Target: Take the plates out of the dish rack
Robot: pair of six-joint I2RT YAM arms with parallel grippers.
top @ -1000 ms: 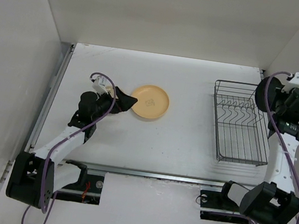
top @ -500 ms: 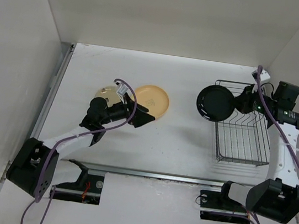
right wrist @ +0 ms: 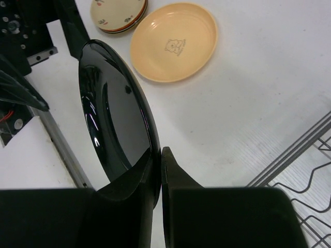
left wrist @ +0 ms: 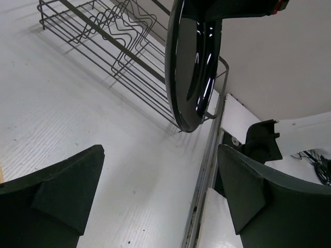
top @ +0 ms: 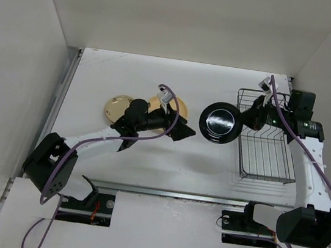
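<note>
My right gripper [top: 244, 119] is shut on the rim of a glossy black plate [top: 219, 123] and holds it nearly flat above the table, just left of the grey wire dish rack [top: 267, 152]. The pinch shows in the right wrist view [right wrist: 159, 165], with the black plate [right wrist: 114, 108] between the fingers. My left gripper [top: 189, 132] is open and empty, its tips a little left of the black plate [left wrist: 191, 62], which it faces in the left wrist view [left wrist: 160, 191]. A peach-tan plate [top: 178, 106] lies partly under my left arm. A yellow-patterned plate [top: 116, 106] lies to its left.
The rack's bars [left wrist: 111, 44] show no plates on them. In the right wrist view the peach plate [right wrist: 173, 41] and the patterned plate [right wrist: 118, 13] lie on the white table. White walls stand on three sides. A metal rail [top: 144, 189] runs along the near edge.
My right gripper has carried the black plate leftward, out from the rack. My left arm has swung right across the peach plate toward it, leaving the patterned plate on the table.
</note>
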